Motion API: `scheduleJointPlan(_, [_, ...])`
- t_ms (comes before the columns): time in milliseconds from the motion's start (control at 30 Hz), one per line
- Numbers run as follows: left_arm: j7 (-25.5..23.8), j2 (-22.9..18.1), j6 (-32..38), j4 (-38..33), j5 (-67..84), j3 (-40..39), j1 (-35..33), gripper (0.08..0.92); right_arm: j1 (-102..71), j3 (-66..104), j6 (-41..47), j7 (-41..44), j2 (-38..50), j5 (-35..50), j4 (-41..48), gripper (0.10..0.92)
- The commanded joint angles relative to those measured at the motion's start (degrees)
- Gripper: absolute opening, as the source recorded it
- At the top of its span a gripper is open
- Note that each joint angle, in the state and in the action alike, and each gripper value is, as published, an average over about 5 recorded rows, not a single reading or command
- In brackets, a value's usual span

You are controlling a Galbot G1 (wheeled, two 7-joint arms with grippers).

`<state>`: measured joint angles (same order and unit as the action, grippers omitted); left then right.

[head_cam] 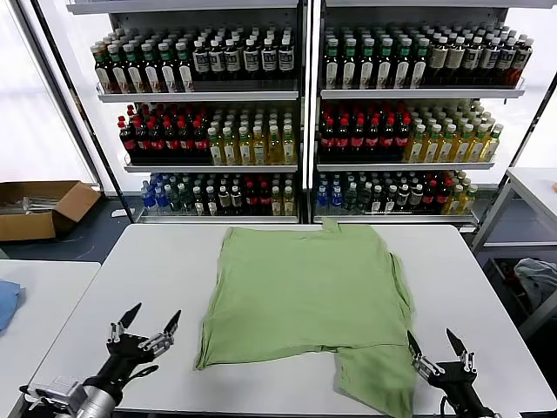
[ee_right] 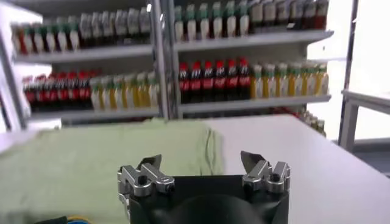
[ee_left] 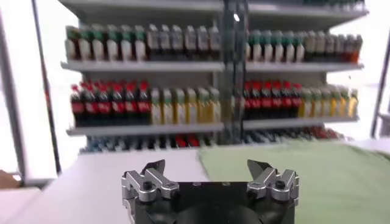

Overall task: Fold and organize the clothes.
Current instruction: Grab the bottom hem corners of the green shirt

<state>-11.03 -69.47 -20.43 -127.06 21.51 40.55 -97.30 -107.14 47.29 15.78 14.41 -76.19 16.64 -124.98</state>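
The left gripper (head_cam: 146,326) hovers low over the table (head_cam: 157,261), off the shirt's left hem corner, its fingers spread wide and holding nothing; the left wrist view confirms the gap, with bare tabletop ahead and green cloth off to one side. The right gripper (head_cam: 442,353) sits at the shirt's near right corner, close beside the loose flap there, its fingers likewise apart and empty.

The shirt (head_cam: 305,292) lies plain side up in the middle of the table, neck toward the right, hem toward the left; its body is spread mostly flat, with light rumpling along the right edge and a flap of fabric trailing toward the right gripper. It looks like thin, soft cotton: light, limp, liable to sag and drag instead of keeping shape; I judge a pinch at a hem corner or a side seam the best hold, since the flat middle offers no edge to grip.

The table is white, smooth and matte, so cloth should slide on it easily. Beyond the shirt stand shelves (head_cam: 296,91) packed with bottles (head_cam: 218,139); left of the shirt, past the table, a cardboard box (head_cam: 39,209) rests on the floor, and a blue cloth (head_cam: 7,300) lies on a neighbouring table.
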Motion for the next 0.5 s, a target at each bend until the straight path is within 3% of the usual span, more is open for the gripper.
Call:
scheduleJointPlan(33, [7.8, 7.5, -6.1, -0.9, 2.9, -7.5, -3.5, 0.823, -5.3, -0.4, 6.4, -2.4, 5.7, -0.8, -3.6, 0.823])
scheduleJointPlan(500, [9.7, 5.9, -9.5, 4.1, 1.3, -10.4, 1.5, 0.823, -4.7, -6.7, 8.0, -1.7, 2.7, -2.1, -2.3, 0.822])
